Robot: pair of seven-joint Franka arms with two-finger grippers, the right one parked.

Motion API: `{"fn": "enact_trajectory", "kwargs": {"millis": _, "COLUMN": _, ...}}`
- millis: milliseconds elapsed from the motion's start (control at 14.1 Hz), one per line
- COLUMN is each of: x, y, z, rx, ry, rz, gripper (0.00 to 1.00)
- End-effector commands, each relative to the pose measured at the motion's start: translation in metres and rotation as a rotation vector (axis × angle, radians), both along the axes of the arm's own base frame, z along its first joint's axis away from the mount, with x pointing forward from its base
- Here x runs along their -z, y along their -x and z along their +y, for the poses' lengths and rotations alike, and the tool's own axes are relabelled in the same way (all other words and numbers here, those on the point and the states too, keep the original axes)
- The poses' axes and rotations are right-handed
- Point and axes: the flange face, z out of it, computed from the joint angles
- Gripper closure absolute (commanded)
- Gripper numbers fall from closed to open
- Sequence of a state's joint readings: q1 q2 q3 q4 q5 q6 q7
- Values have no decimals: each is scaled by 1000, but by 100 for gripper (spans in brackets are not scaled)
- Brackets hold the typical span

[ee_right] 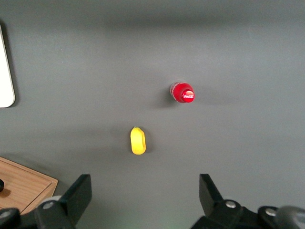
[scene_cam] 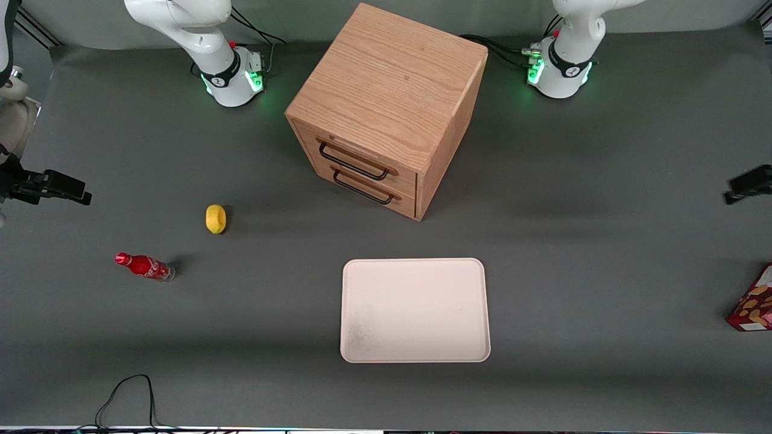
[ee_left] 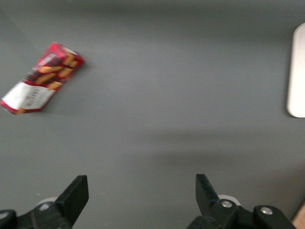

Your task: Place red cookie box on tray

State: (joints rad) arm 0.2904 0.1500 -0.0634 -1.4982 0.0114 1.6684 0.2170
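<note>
My end effector [ee_left: 142,193] hangs above bare bench [scene_cam: 603,253] with its fingers spread wide apart, holding nothing. The red cookie box [ee_left: 42,78] lies flat at the right edge of the front frame, at my working end of the bench, its long axis diagonal and its white label end pointing away from the tray [scene_cam: 415,310]. The tray sits in the lower middle of the front frame, well apart from the box. A wooden drawer cabinet [scene_cam: 386,108] stands farther from the camera than the tray.

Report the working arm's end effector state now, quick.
Left end effector: open, holding nothing, above bare table at the working arm's end, apart from the red cookie box and the tray.
</note>
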Motion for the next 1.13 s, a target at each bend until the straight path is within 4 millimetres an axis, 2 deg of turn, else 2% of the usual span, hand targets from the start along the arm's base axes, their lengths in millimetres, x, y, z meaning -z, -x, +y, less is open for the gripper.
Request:
{"fn": "enact_trajectory", "kwargs": {"millis": 0, "x": 8, "y": -37, "z": 74, "rx": -16, "ry": 16, "rz": -18, "gripper": 0}}
{"fn": "enact_trajectory", "kwargs": {"millis": 141, "x": 20, "y": -54, "z": 121, "rx": -56, "ry": 18, "rz": -33, "gripper": 0}}
{"fn": "enact_trajectory", "kwargs": {"millis": 283, "x": 34, "y": -64, "z": 161, "rx": 3, "ry": 9, "rz": -48, "gripper": 0}}
{"fn": "enact_trajectory", "kwargs": {"millis": 354, "x": 42, "y": -59, "z": 190, "rx": 14, "ry": 3, "rz": -59, "gripper": 0}}
{"fn": "enact_trajectory", "kwargs": {"millis": 424, "x": 56, "y": -57, "z": 212, "rx": 18, "ry": 4, "rz": -61, "gripper": 0}}
{"fn": "enact_trajectory", "kwargs": {"millis": 495, "x": 61, "y": -53, "z": 231, "rx": 18, "ry": -5, "rz": -76, "gripper": 0}}
{"fn": "enact_trajectory", "kwargs": {"millis": 636, "x": 65, "y": -50, "z": 248, "rx": 31, "ry": -25, "rz": -103, "gripper": 0}}
{"fn": "enact_trajectory", "kwargs": {"millis": 778, "x": 73, "y": -51, "z": 253, "rx": 93, "ry": -31, "rz": -101, "gripper": 0}}
{"fn": "enact_trajectory", "kwargs": {"millis": 1061, "x": 96, "y": -51, "z": 263, "rx": 549, "ry": -53, "rz": -78, "gripper": 0}}
